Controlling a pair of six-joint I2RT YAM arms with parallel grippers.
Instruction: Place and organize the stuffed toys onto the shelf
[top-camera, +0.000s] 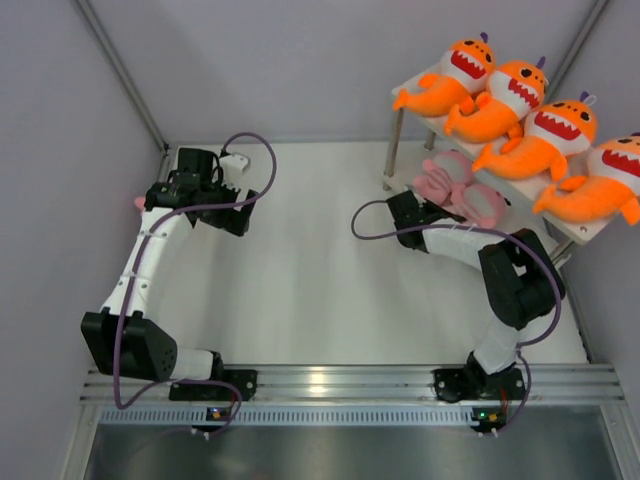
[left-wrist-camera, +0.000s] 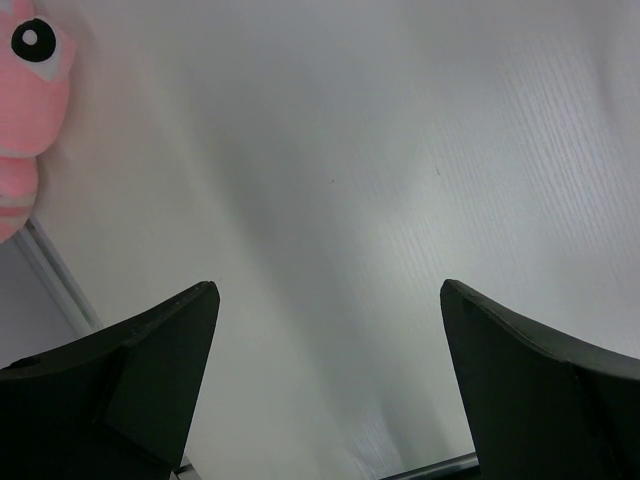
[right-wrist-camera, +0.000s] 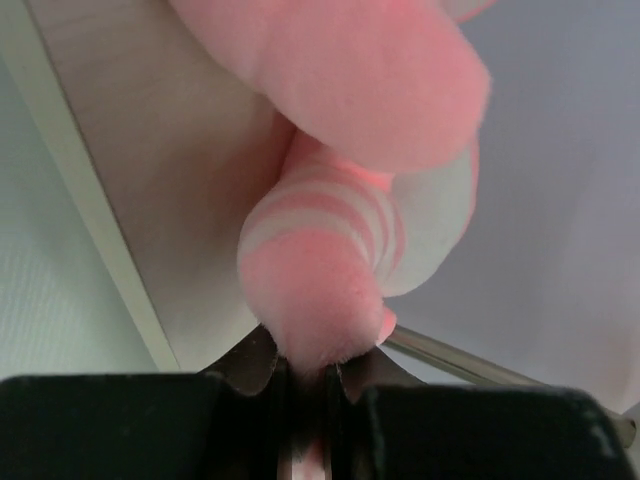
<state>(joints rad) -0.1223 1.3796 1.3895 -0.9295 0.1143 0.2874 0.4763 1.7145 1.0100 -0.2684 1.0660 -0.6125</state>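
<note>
Several orange shark-like stuffed toys (top-camera: 520, 125) lie in a row on the top board of the shelf (top-camera: 575, 228) at the back right. My right gripper (top-camera: 413, 212) (right-wrist-camera: 310, 372) is shut on the tip of a pink striped plush (top-camera: 458, 188) (right-wrist-camera: 322, 285), which lies on the shelf's lower pale board (right-wrist-camera: 170, 190). My left gripper (top-camera: 200, 200) (left-wrist-camera: 330, 300) hangs wide open over bare white floor near the back left corner, nothing between its fingers. Another pink plush (top-camera: 140, 202) (left-wrist-camera: 25, 100) lies against the left wall, apart from that gripper.
A thin silver shelf leg (top-camera: 392, 150) (right-wrist-camera: 470, 365) stands just beyond the right gripper. Grey walls close the cell at left, back and right. A purple cable (top-camera: 262, 160) loops off the left wrist.
</note>
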